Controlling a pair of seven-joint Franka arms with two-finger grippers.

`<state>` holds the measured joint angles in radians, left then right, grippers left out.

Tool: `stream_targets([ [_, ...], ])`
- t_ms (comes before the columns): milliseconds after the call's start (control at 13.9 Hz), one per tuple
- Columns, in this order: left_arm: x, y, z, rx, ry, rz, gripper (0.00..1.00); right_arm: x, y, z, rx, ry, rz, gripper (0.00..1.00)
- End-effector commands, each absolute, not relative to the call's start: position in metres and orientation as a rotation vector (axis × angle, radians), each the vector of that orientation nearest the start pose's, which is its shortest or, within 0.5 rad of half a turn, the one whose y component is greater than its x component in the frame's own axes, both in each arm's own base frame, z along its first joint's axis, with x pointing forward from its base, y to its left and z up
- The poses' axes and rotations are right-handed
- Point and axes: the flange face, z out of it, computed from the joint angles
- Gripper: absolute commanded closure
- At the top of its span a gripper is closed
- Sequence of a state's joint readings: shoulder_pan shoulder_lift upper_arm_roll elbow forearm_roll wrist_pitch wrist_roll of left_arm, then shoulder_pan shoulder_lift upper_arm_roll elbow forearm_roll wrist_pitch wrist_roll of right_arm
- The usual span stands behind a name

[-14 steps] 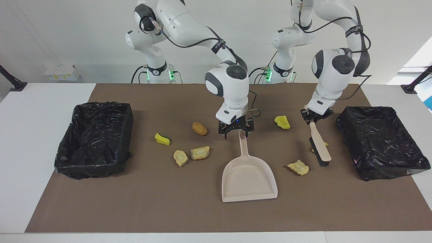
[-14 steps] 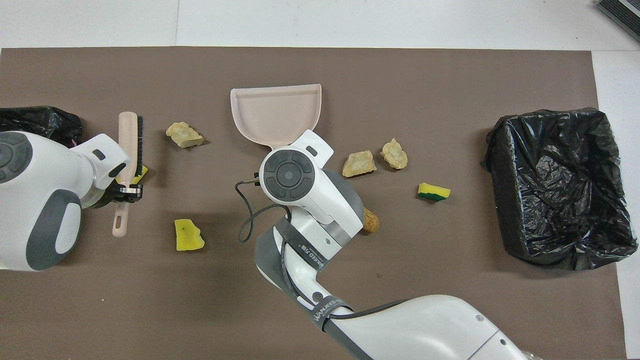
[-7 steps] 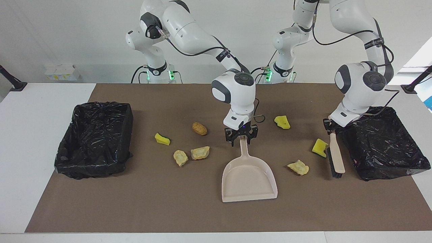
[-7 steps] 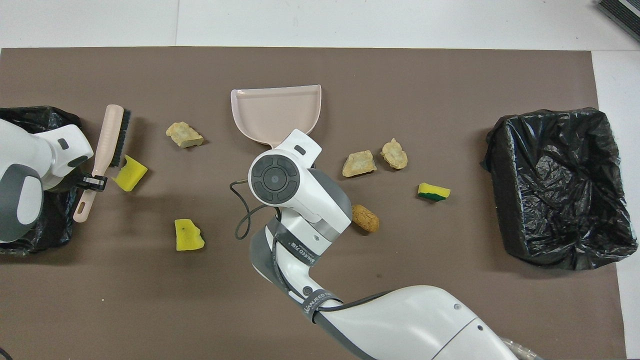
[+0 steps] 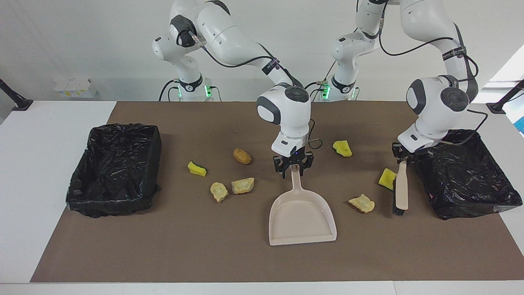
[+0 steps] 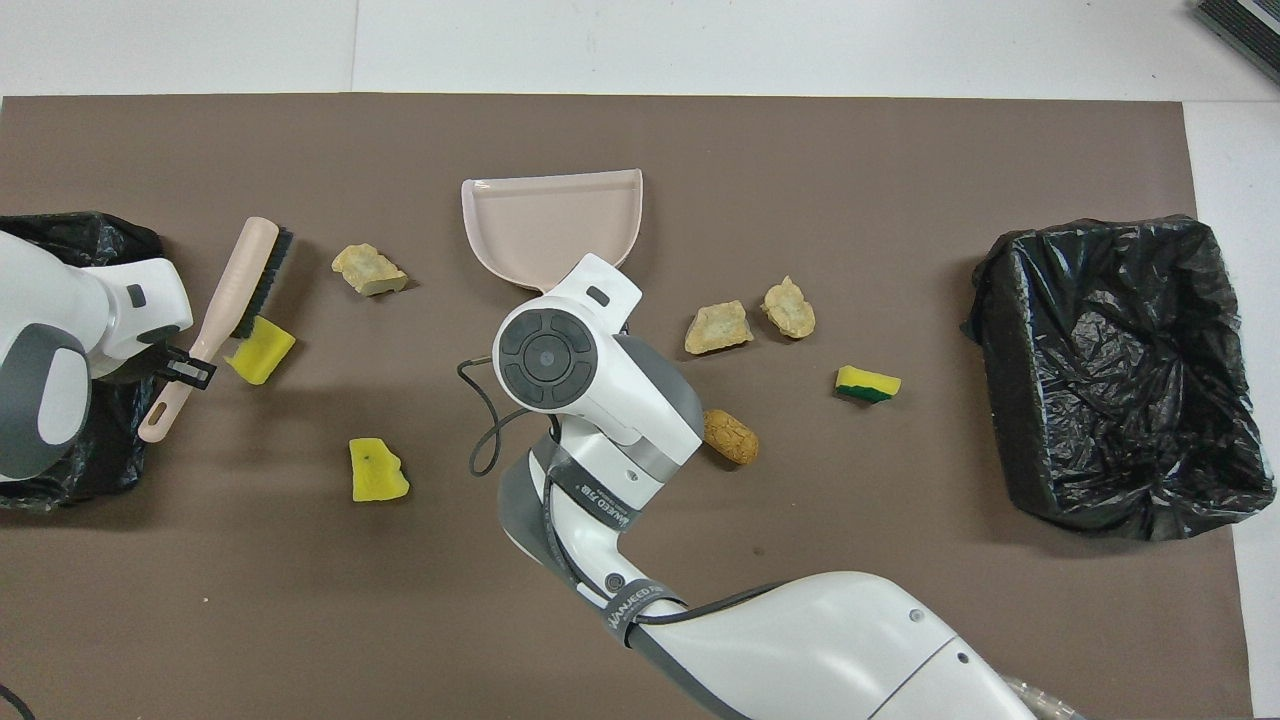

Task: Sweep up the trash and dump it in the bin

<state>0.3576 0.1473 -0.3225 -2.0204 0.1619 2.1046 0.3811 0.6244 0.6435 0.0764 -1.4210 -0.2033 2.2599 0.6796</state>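
A white desk [image 5: 49,172] carries a brown mat [image 5: 204,246]; on it lie trash [image 5: 242,185], a dustpan [image 5: 301,219] and two black-lined bins [image 5: 116,168].

Facing view: high camera across the table, looking back at the robots and slightly down. Both arm bases at top of frame, white wall above them. Takes in the whole brown mat [image 5: 163,254], white table [image 5: 37,172] margins at either side.

Overhead view: camera high above the robots' end, looking forward and steeply down. Arms enter from the bottom and lower left edges. Sits closer; mat [image 6: 900,150] fills nearly the whole frame.

Shared ground: mat, dustpan [image 5: 302,213] [image 6: 550,225] mid-frame, two black-lined bins [image 5: 116,168] [image 6: 1120,370]. Views are half a turn apart; the bin at left of the facing frame sits at right of the overhead frame.
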Motion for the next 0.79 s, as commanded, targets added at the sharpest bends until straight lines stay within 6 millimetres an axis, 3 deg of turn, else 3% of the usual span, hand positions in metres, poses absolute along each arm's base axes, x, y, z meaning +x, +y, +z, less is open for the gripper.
stream_targets([
  [0, 0.576, 0.03, 0.381, -2.971, 0.692, 0.118, 1.0, 0.578, 0.465, 0.348, -3.097, -0.141, -0.388, 0.54],
  [72, 0.577, 0.03, 0.382, -2.971, 0.694, 0.118, 1.0, 0.578, 0.465, 0.35, -3.098, -0.143, -0.389, 0.59],
  [287, 0.578, 0.034, 0.384, -2.967, 0.711, 0.118, 1.0, 0.583, 0.456, 0.362, -3.077, -0.114, -0.397, 0.94],
  [359, 0.577, 0.028, 0.382, -2.964, 0.729, 0.135, 1.0, 0.587, 0.449, 0.377, -3.064, -0.107, -0.423, 1.0],
  [503, 0.575, 0.025, 0.381, -2.96, 0.741, 0.145, 1.0, 0.582, 0.439, 0.389, -3.071, -0.166, -0.427, 1.0],
  [718, 0.572, 0.025, 0.38, -2.96, 0.741, 0.155, 1.0, 0.577, 0.413, 0.398, -3.099, -0.418, -0.388, 1.0],
])
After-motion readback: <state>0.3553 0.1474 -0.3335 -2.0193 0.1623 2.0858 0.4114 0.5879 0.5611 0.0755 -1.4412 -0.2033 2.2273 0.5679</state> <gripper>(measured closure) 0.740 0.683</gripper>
